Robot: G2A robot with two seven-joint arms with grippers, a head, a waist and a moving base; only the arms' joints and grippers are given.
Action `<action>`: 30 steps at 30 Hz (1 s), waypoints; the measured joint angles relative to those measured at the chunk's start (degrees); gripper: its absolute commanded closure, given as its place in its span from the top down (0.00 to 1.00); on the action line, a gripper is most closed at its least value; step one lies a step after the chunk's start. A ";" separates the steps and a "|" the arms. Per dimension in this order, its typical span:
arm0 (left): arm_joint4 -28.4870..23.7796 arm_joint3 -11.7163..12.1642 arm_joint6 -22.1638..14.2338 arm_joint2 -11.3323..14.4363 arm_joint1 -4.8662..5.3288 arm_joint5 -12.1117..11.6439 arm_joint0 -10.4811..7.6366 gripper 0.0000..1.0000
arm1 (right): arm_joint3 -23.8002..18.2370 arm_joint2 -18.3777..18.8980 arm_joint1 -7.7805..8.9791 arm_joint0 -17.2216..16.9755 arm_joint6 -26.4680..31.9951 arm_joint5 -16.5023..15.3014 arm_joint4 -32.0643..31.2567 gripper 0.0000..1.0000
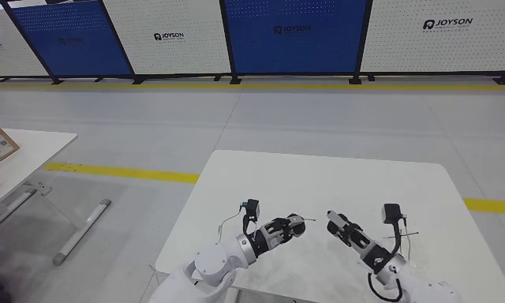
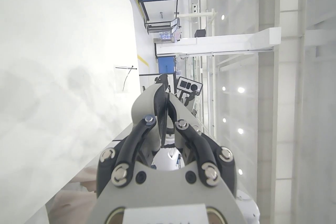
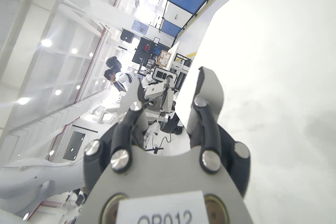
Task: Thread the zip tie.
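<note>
The white tabletop (image 1: 316, 177) carries both arms raised well above its near half, their tips facing each other across a small gap. The left end effector (image 1: 293, 224) is closed, its two fingers pressed flat together in its own wrist view. A thin dark sliver shows at its tip from above, and that is the tie it has just closed on. The right end effector (image 1: 338, 221) is open, its fingers spread wide with nothing between them. Another zip tie (image 2: 126, 67), a thin dark strap with a small head and a curved tail, lies flat on the tabletop near the right edge, beside the right arm's wrist and behind its fingertips. The step in hand looks to be the handover from the right gripper to the left, so threading has hardly begun. The right arm is nearest but points away from that other tie, so to pick it up it would need to draw back and turn down over it. A strap this thin on a smooth surface will likely skid, so it is best to straddle it across its width and pinch close to the head, where it is thickest. That grip leaves the tail free.
</note>
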 measured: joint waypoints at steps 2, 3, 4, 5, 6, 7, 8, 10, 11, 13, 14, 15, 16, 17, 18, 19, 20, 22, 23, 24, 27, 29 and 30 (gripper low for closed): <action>0.78 -0.29 -0.58 -0.81 0.28 1.51 0.14 0.00 | -0.38 2.32 0.34 -1.95 0.52 -1.29 0.92 1.00; 1.57 -0.46 -0.83 -1.08 0.42 2.31 0.23 0.00 | -0.51 3.18 0.45 -2.74 0.56 -1.72 1.23 1.00; 2.42 -0.71 -1.09 -1.34 0.56 3.24 0.37 0.00 | -0.68 4.01 0.53 -3.59 0.56 -2.17 1.73 1.00; 2.67 -0.81 -1.16 -1.41 0.61 3.56 0.43 0.00 | -0.74 4.26 0.55 -3.85 0.56 -2.30 1.93 1.00; 2.72 -0.84 -1.18 -1.43 0.62 3.65 0.45 0.00 | -0.76 4.32 0.55 -3.90 0.56 -2.32 1.99 1.00; 2.70 -0.84 -1.17 -1.42 0.62 3.64 0.45 0.00 | -0.76 4.28 0.55 -3.86 0.56 -2.32 1.99 1.00; 2.67 -0.83 -1.17 -1.41 0.61 3.61 0.44 0.00 | -0.76 4.25 0.54 -3.83 0.55 -2.30 1.97 1.00; 2.64 -0.82 -1.15 -1.40 0.60 3.57 0.44 0.00 | -0.75 4.23 0.54 -3.81 0.55 -2.28 1.95 1.00; 2.64 -0.82 -1.15 -1.40 0.60 3.57 0.43 0.00 | -0.75 4.23 0.54 -3.81 0.55 -2.28 1.94 1.00; 2.63 -0.82 -1.15 -1.40 0.60 3.56 0.43 0.00 | -0.75 4.23 0.54 -3.81 0.55 -2.28 1.94 1.00; 2.64 -0.82 -1.15 -1.40 0.60 3.56 0.43 0.00 | -0.75 4.23 0.54 -3.81 0.55 -2.28 1.94 1.00; 2.64 -0.82 -1.15 -1.40 0.60 3.56 0.43 0.00 | -0.75 4.23 0.54 -3.81 0.55 -2.28 1.94 1.00; 2.68 -0.73 -0.88 -1.38 0.59 3.54 0.43 0.00 | -0.75 4.23 0.54 -3.81 0.55 -2.28 1.94 1.00; 2.94 -0.61 -0.26 -1.30 0.56 3.54 0.39 0.00 | -0.75 4.23 0.54 -3.81 0.55 -2.28 1.94 1.00; 3.37 -0.50 0.63 -1.17 0.51 3.58 0.29 0.00 | -0.75 4.23 0.54 -3.81 0.55 -2.28 1.94 1.00; 3.88 -0.39 1.98 -0.93 0.42 3.71 0.08 0.00 | -0.75 4.23 0.54 -3.81 0.55 -2.28 1.94 1.00; 3.94 -0.39 2.83 -0.74 0.34 3.79 -0.14 0.00 | -0.75 4.23 0.54 -3.81 0.55 -2.28 1.94 1.00; 3.01 -0.86 4.12 -0.59 0.14 3.84 -0.81 0.00 | -0.75 4.23 0.54 -3.81 0.55 -2.28 1.94 1.00; 2.36 -1.43 4.64 -0.74 0.07 3.59 -1.04 0.00 | -0.75 4.23 0.54 -3.81 0.55 -2.28 1.94 1.00; 1.62 -2.17 5.08 -0.99 0.02 3.33 -1.14 0.00 | -0.75 4.23 0.54 -3.81 0.55 -2.28 1.94 1.00; -0.36 -5.18 5.91 -2.75 0.08 3.04 -1.25 0.00 | -0.75 4.23 0.54 -3.81 0.55 -2.28 1.94 1.00; -1.73 -7.87 6.36 -4.70 0.23 3.28 -1.23 0.00 | -0.75 4.23 0.54 -3.81 0.55 -2.28 1.94 1.00; -2.13 -9.13 6.63 -5.62 0.31 3.43 -1.22 0.00 | -0.75 4.23 0.54 -3.81 0.55 -2.28 1.94 1.00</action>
